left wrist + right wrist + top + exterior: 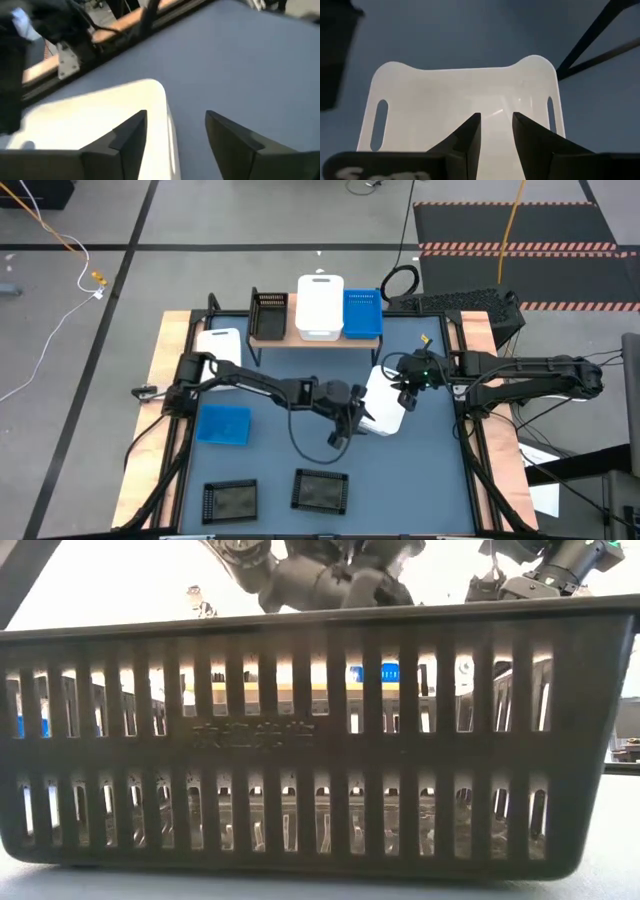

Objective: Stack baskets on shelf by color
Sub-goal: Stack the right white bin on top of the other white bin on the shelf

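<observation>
A white basket (385,408) lies between my two grippers over the blue-grey mat, right of centre. My right gripper (406,392) (496,116) comes from the right and is part open over it. My left gripper (352,423) (176,117) is open at the basket's other end. One of its fingers is over the basket (90,130) and the other over the mat; I cannot tell whether they touch. The shelf (300,338) carries a black basket (268,315), a white one (320,305) and a blue one (362,312), standing side by side. My right gripper is over the white basket at the middle of one long side (495,150), with the slot handles (381,122) to either side of the fingers. It points slanting down from the table's right. The fingers stand apart and do not hold the basket.
Another white basket (218,345) and a blue one (223,423) sit on the mat's left half. Two black baskets (230,500) (320,490) stand at the near edge; one of them (320,740) blocks nearly the whole low view. Cables and a dark box lie behind the shelf.
</observation>
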Controlling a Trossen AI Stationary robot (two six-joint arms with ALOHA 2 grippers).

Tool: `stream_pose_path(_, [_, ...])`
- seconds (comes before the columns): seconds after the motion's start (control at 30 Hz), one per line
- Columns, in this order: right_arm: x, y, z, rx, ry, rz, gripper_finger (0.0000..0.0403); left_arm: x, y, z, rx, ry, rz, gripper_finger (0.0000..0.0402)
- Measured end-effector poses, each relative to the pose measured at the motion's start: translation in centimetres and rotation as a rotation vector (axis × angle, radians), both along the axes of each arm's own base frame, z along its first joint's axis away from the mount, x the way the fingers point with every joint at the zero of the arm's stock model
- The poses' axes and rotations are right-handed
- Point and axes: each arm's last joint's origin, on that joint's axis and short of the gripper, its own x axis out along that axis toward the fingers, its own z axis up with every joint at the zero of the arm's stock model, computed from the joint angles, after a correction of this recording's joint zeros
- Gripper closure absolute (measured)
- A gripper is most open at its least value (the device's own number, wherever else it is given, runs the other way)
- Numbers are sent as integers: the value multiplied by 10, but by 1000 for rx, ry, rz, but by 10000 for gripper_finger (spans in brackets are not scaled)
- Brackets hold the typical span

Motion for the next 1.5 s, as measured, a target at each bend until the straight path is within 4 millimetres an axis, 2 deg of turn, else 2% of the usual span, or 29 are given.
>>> stream_pose_path(0.13, [0, 0, 0, 18, -5, -22, 298, 0, 5, -10, 21, 50, 33, 184])
stream_pose_path(0.23, [1, 1, 0, 23, -15, -25, 298, -1, 10, -11, 24, 72, 46, 195])
stream_pose_path(0.5, [6, 5, 4, 17, -74, 3, 298, -8, 24, -21, 75, 183, 22, 293])
stream_pose_path(0.77, [7, 5, 5, 12, -87, 10, 298, -10, 24, -23, 114, 200, -11, 386])
stream_pose_path(0.9, [7, 5, 5, 18, -87, 21, 298, -18, 23, -16, 188, 237, -87, 388])
stream_pose_path(1.03, [5, 9, 8, 66, -113, 136, 298, -34, 19, 3, 219, 270, -198, 392])
stream_pose_path(1.1, [5, 15, 13, 119, -166, 275, 298, -45, 17, 20, 198, 275, -276, 395])
stream_pose_path(1.2, [4, 25, 30, 118, -340, 492, 298, -64, 13, 47, 140, 256, -415, 389])
stream_pose_path(1.37, [-2, 39, 66, -152, -674, 734, 298, -99, 8, 98, 64, 125, -620, 394])
stream_pose_path(1.5, [-13, 52, 85, -318, -887, 973, 298, -126, 4, 130, -50, 82, -711, 394])
